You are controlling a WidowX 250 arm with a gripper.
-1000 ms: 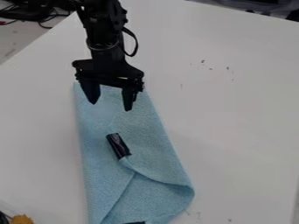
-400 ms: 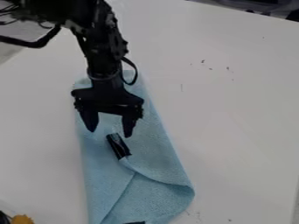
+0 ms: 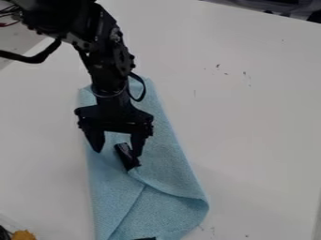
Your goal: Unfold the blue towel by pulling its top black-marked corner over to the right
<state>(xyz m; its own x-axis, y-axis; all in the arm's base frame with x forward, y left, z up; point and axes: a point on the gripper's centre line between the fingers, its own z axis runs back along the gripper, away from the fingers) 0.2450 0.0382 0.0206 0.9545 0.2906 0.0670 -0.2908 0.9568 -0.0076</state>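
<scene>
White surface [image 3: 251, 122] seen w/ blue cloth [image 3: 160, 161] laid on it, lower part folded over. Gripper [image 3: 117, 153] is held over cloth's upper half, fingers spread wide, nothing gripped. Black clip [image 3: 127, 157] is placed on cloth approx. mid-length, nr. fold's tip, partly overlapped in view by one finger; contact can't be told. Orange thing [image 3: 24, 235] is seen at btm. L corner.

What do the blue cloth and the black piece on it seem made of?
The blue cloth looks like matte woven or microfibre fabric: finely textured, softly folded. The black piece looks glossy, with pale highlights; plastic or coated metal, I cannot tell.
</scene>
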